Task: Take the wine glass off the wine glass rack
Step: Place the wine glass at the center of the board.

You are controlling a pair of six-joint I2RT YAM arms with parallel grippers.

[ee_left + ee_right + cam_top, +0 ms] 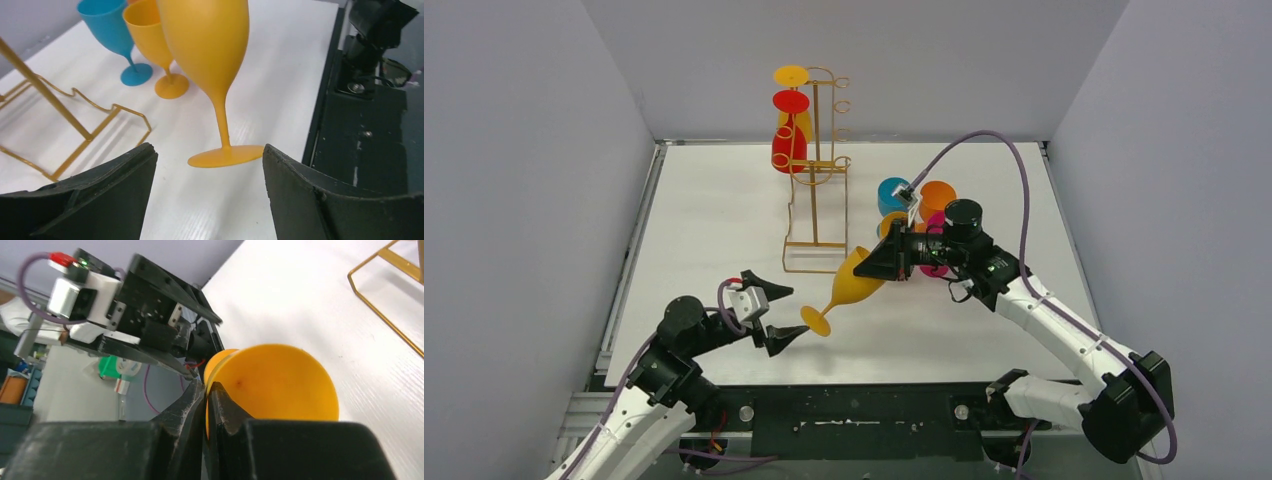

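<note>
The gold wire wine glass rack (816,170) stands at the back middle of the table; its base shows in the left wrist view (75,120) and the right wrist view (385,315). A yellow-orange wine glass (856,285) is off the rack and tilted, foot toward the left. My right gripper (886,258) is shut on its rim (280,385), one finger inside the bowl and one outside (206,390). My left gripper (792,312) is open, its jaws wide on either side of the glass's foot (225,156) without touching it (209,150).
A red glass (790,145) and a yellow glass (792,80) hang upside down on the rack. Blue (891,192), orange (937,195) and pink (936,225) glasses stand behind my right gripper. The table's black front edge (350,125) lies on my side of the foot.
</note>
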